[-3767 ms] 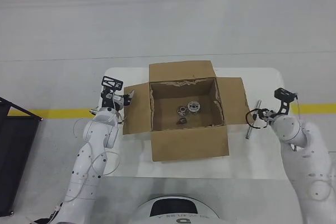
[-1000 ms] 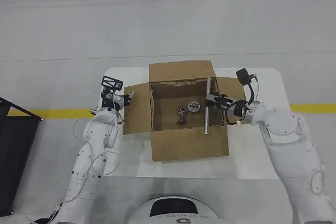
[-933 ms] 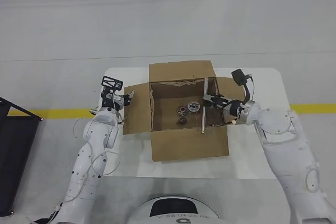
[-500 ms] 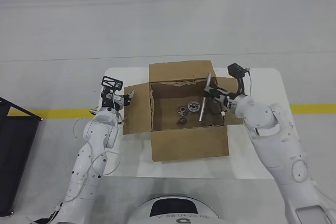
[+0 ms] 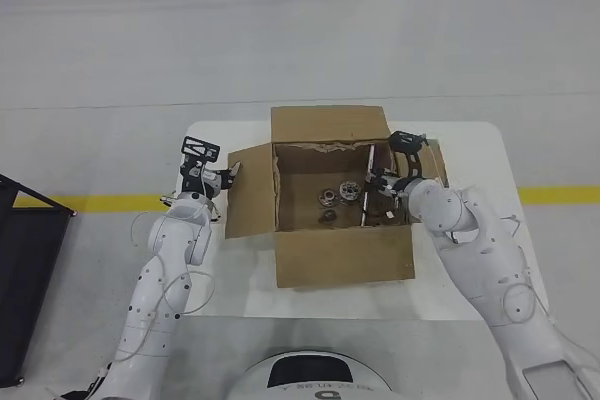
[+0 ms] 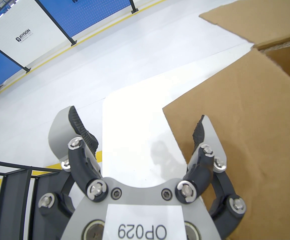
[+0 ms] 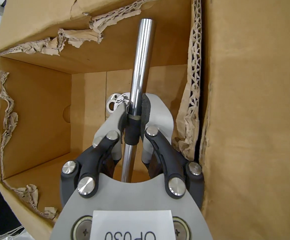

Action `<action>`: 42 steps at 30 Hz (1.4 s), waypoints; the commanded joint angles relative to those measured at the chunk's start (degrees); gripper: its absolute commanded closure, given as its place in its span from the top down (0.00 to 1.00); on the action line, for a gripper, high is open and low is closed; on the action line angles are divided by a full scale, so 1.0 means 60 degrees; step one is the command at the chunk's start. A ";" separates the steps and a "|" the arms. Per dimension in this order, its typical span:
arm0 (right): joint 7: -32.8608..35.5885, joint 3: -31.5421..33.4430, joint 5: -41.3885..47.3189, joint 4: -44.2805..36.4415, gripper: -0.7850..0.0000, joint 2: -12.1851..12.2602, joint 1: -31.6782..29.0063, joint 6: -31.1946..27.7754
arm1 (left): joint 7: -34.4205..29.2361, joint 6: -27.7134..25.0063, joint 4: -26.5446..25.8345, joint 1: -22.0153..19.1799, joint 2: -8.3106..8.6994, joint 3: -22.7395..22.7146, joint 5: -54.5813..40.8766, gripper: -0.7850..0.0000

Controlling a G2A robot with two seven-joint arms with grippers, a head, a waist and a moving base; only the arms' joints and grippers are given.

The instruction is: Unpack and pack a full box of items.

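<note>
An open cardboard box [image 5: 340,258] stands in the middle of the white table [image 5: 460,290], flaps spread. My right gripper [image 5: 377,186] hangs inside the box by its right wall, shut on a shiny metal rod [image 7: 140,68] with a dark band. The rod [image 5: 367,190] slants down into the box. On the box floor lie small metal parts [image 5: 338,195], one a silver disc [image 7: 114,102] just left of my right gripper [image 7: 134,116]. My left gripper [image 6: 137,131] stands open and empty over the table beside the box's left flap [image 6: 237,136].
A dark metal frame [image 5: 10,270] stands on the floor left of the table. A yellow floor line [image 5: 100,202] runs behind it. Torn cardboard edges [image 7: 192,76] line the box's opening. Bare table [image 5: 470,160] lies right of the box.
My right gripper has carried the rod from the table right of the box, over the right flap, and down inside the box. The box has shifted slightly right. The left arm has kept still.
</note>
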 commanded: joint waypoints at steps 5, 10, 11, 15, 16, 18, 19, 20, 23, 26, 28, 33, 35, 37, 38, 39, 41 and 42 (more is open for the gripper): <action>0.0079 0.0740 0.0300 -0.1423 1.00 0.0138 -0.0731 -0.0434 | 0.0000 0.0000 0.0000 0.0000 0.0000 0.0000 0.0000 1.00; -0.0025 0.2307 0.1115 -0.3113 1.00 0.0329 -0.1924 -0.1004 | 0.0000 0.0000 0.0000 0.0000 0.0000 0.0000 0.0000 1.00; -0.0071 0.2749 0.1461 -0.3390 1.00 0.0363 -0.2192 -0.1190 | 0.0000 0.0000 0.0000 0.0000 0.0000 0.0000 0.0000 1.00; -0.0002 0.4723 0.3210 -0.3889 1.00 0.0475 -0.3322 -0.2127 | 0.0000 0.0000 0.0000 0.0000 0.0000 0.0000 0.0000 1.00; 0.0058 0.5152 0.3582 -0.3895 1.00 0.0494 -0.3593 -0.2352 | 0.0000 0.0000 0.0000 0.0000 0.0000 0.0000 0.0000 1.00; 0.0279 0.5775 0.4259 -0.3799 1.00 0.0518 -0.4092 -0.2704 | 0.0000 0.0000 0.0000 0.0000 0.0000 0.0000 0.0000 1.00; 0.0414 0.5904 0.4497 -0.3765 1.00 0.0524 -0.4216 -0.2789 | 0.0000 0.0000 0.0000 0.0000 0.0000 0.0000 0.0000 1.00; 0.0414 0.5904 0.4497 -0.3765 1.00 0.0524 -0.4216 -0.2789 | 0.0000 0.0000 0.0000 0.0000 0.0000 0.0000 0.0000 1.00; 0.0414 0.5904 0.4497 -0.3765 1.00 0.0524 -0.4216 -0.2789 | 0.0000 0.0000 0.0000 0.0000 0.0000 0.0000 0.0000 1.00; 0.0414 0.5904 0.4497 -0.3765 1.00 0.0524 -0.4216 -0.2789 | 0.0000 0.0000 0.0000 0.0000 0.0000 0.0000 0.0000 1.00; -0.0012 0.6017 0.4216 -0.3169 1.00 0.0522 -0.4225 -0.2415 | 0.0040 0.0038 0.0009 0.0023 0.0011 -0.0005 0.0152 1.00; 0.0129 0.5705 0.2437 -0.1570 1.00 0.0619 -0.3739 -0.1412 | 0.0250 0.0313 0.0116 0.0273 0.0077 -0.0039 0.1029 1.00; 0.0529 0.5397 0.2288 -0.0834 1.00 0.0639 -0.3367 -0.1323 | 0.0298 0.0464 0.0246 0.0339 0.0107 -0.0087 0.1432 1.00; 0.1016 0.5173 0.2661 -0.0234 1.00 0.0643 -0.2992 -0.1552 | 0.0342 0.0482 0.0405 0.0375 0.0121 -0.0159 0.1424 1.00; 0.1331 0.5097 0.3228 0.0016 1.00 0.0631 -0.2829 -0.1859 | 0.0357 0.0477 0.0467 0.0397 0.0129 -0.0213 0.1372 1.00; 0.1576 0.5080 0.3721 0.0296 1.00 0.0626 -0.2688 -0.2155 | 0.0375 0.0470 0.0504 0.0426 0.0137 -0.0251 0.1370 1.00; 0.2088 0.5074 0.4904 0.0815 1.00 0.0608 -0.2392 -0.2684 | 0.0384 0.0488 0.0585 0.0484 0.0152 -0.0326 0.1357 1.00; 0.2396 0.5111 0.5674 0.1097 1.00 0.0595 -0.2242 -0.2923 | 0.0410 0.0475 0.0615 0.0503 0.0158 -0.0348 0.1341 1.00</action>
